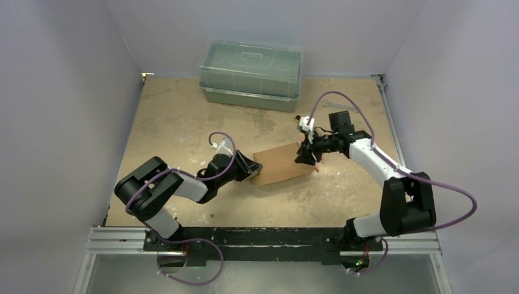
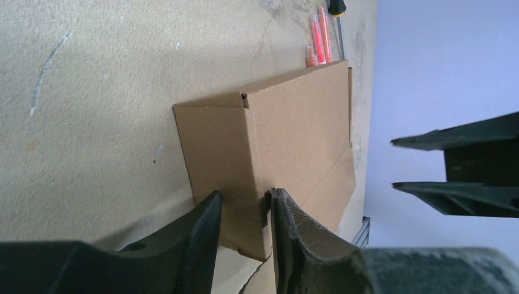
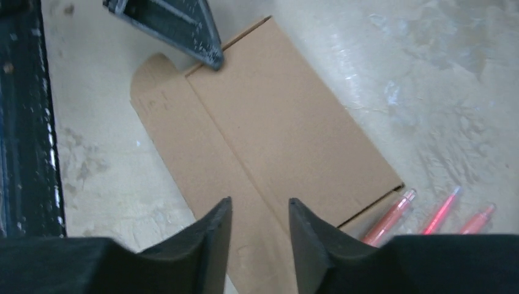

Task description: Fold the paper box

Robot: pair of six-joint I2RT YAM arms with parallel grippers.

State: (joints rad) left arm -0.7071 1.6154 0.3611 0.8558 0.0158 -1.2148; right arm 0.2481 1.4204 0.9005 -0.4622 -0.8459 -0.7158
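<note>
The brown paper box (image 1: 281, 164) lies mid-table, partly raised, with a long flap sticking out from its top along the front edge. My left gripper (image 1: 254, 166) is at the box's left end. In the left wrist view its jaws (image 2: 245, 199) stand a little apart astride the box's end panel (image 2: 226, 153), the right finger against a fold. My right gripper (image 1: 304, 157) hovers at the box's right end. Its jaws (image 3: 260, 205) are open and empty above the box top (image 3: 287, 122). It also shows in the left wrist view (image 2: 393, 163).
A large green-grey lidded plastic container (image 1: 251, 75) stands at the back. Three pink pens (image 3: 392, 214) lie by the box's right end, also seen in the left wrist view (image 2: 321, 33). A small metal tool (image 1: 335, 105) lies at the back right. Walls enclose the table.
</note>
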